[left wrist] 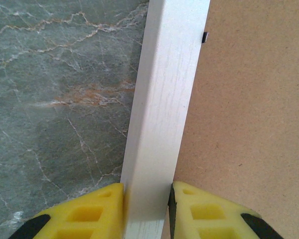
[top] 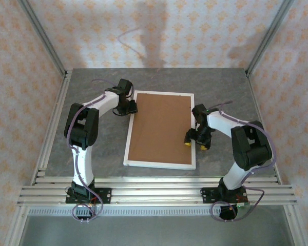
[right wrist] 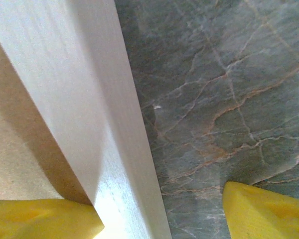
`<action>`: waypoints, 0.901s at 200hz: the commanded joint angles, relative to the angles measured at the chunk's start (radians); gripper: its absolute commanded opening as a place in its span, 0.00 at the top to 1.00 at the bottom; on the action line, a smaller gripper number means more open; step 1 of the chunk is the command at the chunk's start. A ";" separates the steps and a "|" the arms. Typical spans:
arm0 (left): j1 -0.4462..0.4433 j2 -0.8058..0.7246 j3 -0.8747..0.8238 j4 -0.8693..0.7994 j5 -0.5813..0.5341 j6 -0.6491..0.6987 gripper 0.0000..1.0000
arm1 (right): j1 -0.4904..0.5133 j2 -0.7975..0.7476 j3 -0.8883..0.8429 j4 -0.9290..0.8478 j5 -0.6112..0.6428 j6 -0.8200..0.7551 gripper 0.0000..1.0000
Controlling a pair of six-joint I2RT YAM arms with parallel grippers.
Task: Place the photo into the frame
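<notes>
we see the left gripper clamped on the frame, the right gripper wide astride its opposite rail, a black tab just inside.

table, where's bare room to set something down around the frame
Widest bare table is the far strip between the frame and the back wall, plus the far right corner. Crowded at the frame's sides: left gripper clamps the left rail, right gripper straddles the right rail.
</notes>
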 commanded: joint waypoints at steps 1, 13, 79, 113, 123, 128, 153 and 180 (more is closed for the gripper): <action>-0.001 -0.004 -0.035 -0.066 -0.027 -0.018 0.73 | 0.033 0.101 -0.067 0.100 0.062 -0.009 0.26; -0.002 -0.007 -0.037 -0.064 -0.026 -0.020 0.73 | 0.032 0.091 -0.081 0.126 0.054 -0.013 0.25; -0.001 -0.002 -0.022 -0.084 -0.015 -0.021 0.73 | 0.018 0.076 -0.157 0.248 -0.131 -0.014 0.24; -0.001 -0.019 -0.027 -0.063 -0.021 -0.027 0.73 | 0.014 0.074 -0.139 0.239 -0.175 -0.027 0.24; -0.001 -0.022 -0.023 -0.062 -0.020 -0.028 0.73 | 0.009 0.030 -0.124 0.211 -0.152 -0.035 0.24; -0.002 -0.024 -0.020 -0.061 -0.021 -0.028 0.73 | 0.006 0.004 -0.115 0.195 -0.136 -0.038 0.24; -0.001 -0.035 0.004 -0.074 -0.018 -0.022 0.73 | -0.033 -0.107 -0.029 0.081 -0.045 -0.076 0.22; 0.005 -0.054 0.039 -0.093 -0.017 -0.014 0.68 | -0.090 -0.146 0.079 0.009 -0.002 -0.102 0.21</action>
